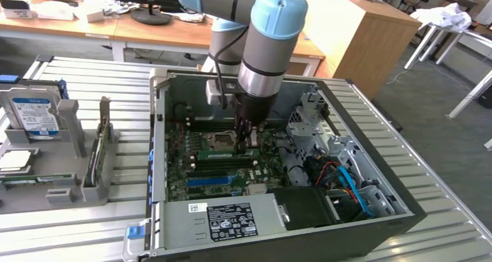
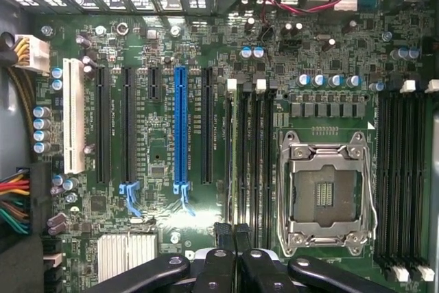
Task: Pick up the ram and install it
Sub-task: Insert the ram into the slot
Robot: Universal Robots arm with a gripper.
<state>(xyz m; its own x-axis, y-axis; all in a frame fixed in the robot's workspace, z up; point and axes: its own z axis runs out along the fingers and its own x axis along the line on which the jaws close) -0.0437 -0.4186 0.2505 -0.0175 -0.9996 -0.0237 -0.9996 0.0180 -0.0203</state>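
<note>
Evidently the black two-finger gripper (image 2: 232,232), fingers pressed together, pinches one end of the thin green ram stick (image 2: 234,156), which stands edge-up in its black slot. Seating it well calls for a straight, even downward push. A silver CPU socket (image 2: 328,190) flanks the fingers, a long blue slot (image 2: 180,128) opposite; neither obstructs

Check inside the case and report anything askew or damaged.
Nothing stands out. The ram stands straight along its slot beside the bare CPU socket, with the gripper shut on it. No damage shows.
</note>
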